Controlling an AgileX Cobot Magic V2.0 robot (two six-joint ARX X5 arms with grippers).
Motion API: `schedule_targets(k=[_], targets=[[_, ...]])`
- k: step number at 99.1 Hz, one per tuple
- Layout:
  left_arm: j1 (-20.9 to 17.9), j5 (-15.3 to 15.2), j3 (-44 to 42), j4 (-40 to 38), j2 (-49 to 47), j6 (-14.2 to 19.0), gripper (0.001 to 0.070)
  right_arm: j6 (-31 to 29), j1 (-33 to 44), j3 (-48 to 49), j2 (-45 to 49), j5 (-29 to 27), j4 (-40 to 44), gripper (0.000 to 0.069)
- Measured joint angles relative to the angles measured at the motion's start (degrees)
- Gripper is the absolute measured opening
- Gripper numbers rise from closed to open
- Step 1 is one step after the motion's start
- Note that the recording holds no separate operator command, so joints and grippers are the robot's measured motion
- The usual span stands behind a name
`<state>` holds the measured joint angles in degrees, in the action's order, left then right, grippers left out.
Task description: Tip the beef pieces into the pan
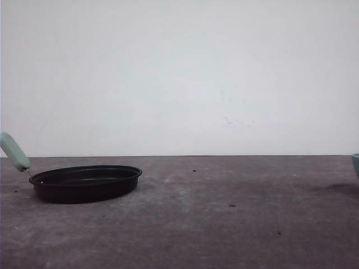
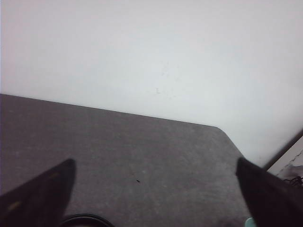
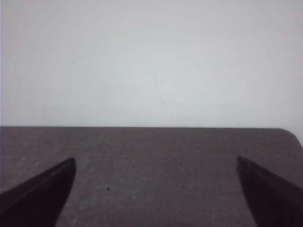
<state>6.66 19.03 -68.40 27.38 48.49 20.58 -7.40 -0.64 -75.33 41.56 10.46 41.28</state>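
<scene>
Front view: pan (image 1: pixel 84 182) sits at table's left, its pale handle (image 1: pixel 13 151) cut by the left edge; low angle hides the pan's inside, so contents can't be told; a teal rim sliver (image 1: pixel 355 163) at the right edge, rest cut off, can't tell what it is; small dark specks (image 1: pixel 231 205) on table (image 1: pixel 224 224) too small to id. Left wrist view: only a thin arc of a black rim (image 2: pixel 86 218) at the frame edge; a tiny teal bit (image 2: pixel 249 221) beside one finger, too small to tell; left gripper (image 2: pixel 156 198) fingers cut off by the frame; blurry clutter (image 2: pixel 294 165) past the table corner, unreadable. Right wrist view: right gripper (image 3: pixel 156 198) fingers likewise cut off.
</scene>
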Motion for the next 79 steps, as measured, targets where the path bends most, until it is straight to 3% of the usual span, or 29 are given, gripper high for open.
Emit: schedule_targets(k=[8,29,40,56,79], targets=[[0.00,-0.90,0.00,1.66,0.94,0.59,0.0692,0.02,0.00,0.00,1.14,-0.20,0.57,0.0684],[-0.22,-10.12,1.55,3.69,7.65,4.31,0.0692,0.09,0.00,0.00,4.96,-1.42,4.68,0.0684],[-1.33,-9.92,5.66,3.19,12.24,6.19,0.0692,0.11,0.00,0.00,7.02,-1.44,7.39,0.0684],[-3.50,-6.69,12.70,0.24,19.80,10.97,0.0665,0.66,0.00,0.00,7.80,-1.42,10.29,0.0684],[-5.03,-4.59,15.34,-2.43,30.45,10.95,0.0640,2.10,0.00,0.00,7.80,-1.44,12.85,0.0684]])
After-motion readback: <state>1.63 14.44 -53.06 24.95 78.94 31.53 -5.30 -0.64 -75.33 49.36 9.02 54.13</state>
